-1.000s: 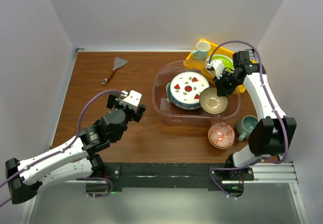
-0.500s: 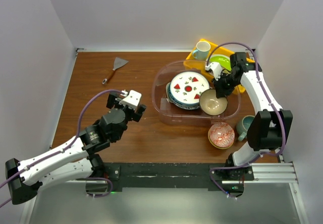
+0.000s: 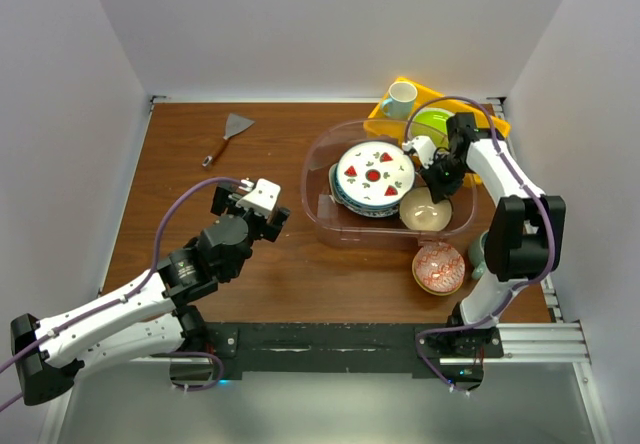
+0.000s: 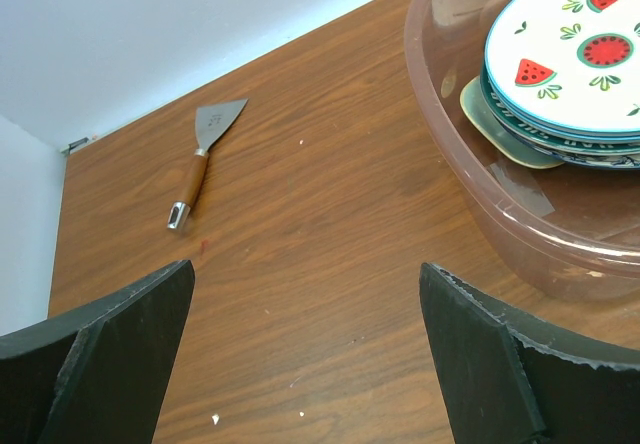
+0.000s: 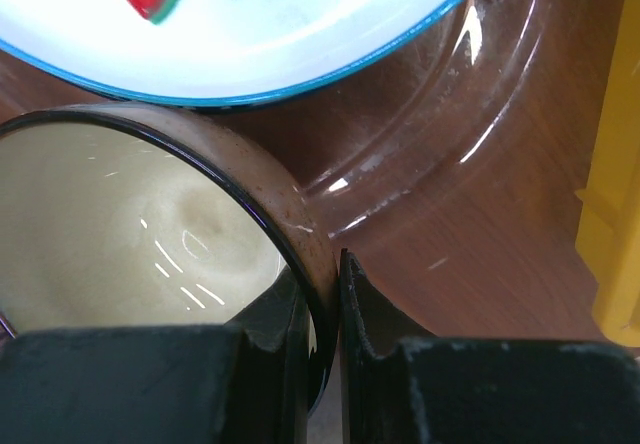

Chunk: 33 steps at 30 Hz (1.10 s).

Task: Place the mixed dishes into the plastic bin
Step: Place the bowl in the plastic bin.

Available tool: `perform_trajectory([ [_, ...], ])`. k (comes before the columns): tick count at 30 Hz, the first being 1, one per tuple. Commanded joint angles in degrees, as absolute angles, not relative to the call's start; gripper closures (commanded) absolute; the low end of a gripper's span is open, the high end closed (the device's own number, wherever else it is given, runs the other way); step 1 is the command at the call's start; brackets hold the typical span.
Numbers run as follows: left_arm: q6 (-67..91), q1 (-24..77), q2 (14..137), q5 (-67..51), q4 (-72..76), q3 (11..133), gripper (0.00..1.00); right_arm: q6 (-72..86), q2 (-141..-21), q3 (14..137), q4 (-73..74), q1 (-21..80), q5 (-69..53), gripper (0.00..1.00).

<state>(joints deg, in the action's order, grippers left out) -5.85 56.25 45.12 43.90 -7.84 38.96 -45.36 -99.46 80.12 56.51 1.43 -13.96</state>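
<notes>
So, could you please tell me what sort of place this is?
Probably a robot test cell rather than a kitchen: plain white walls box in a wooden table, two arms are bolted at its near edge, and dishes sit in and beside a clear plastic bin.

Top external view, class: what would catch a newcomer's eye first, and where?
The large clear plastic bin right of centre draws the eye, with a white round plate with red melon slices topping its stack. At the bin's near right corner, the right claw pinches the rim of a tan round bowl. A red-patterned round bowl sits just outside the bin's near wall.
</notes>
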Motion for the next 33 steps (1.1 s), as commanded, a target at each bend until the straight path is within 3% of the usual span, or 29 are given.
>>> perform_trajectory([
  [1,-6.94,55.81,44.65,43.95,-6.06,38.85,0.00,-46.23,-98.96,79.98,53.70,1.23,-10.21,0.89],
  [18,-6.94,55.63,44.82,43.86,-6.07,38.76,0.00,-46.76,-105.12,79.10,51.07,1.23,-6.86,0.81],
  [33,-6.94,55.46,44.74,43.77,-6.06,38.85,0.00,-46.67,-105.91,78.22,50.27,1.23,-6.77,0.58],
])
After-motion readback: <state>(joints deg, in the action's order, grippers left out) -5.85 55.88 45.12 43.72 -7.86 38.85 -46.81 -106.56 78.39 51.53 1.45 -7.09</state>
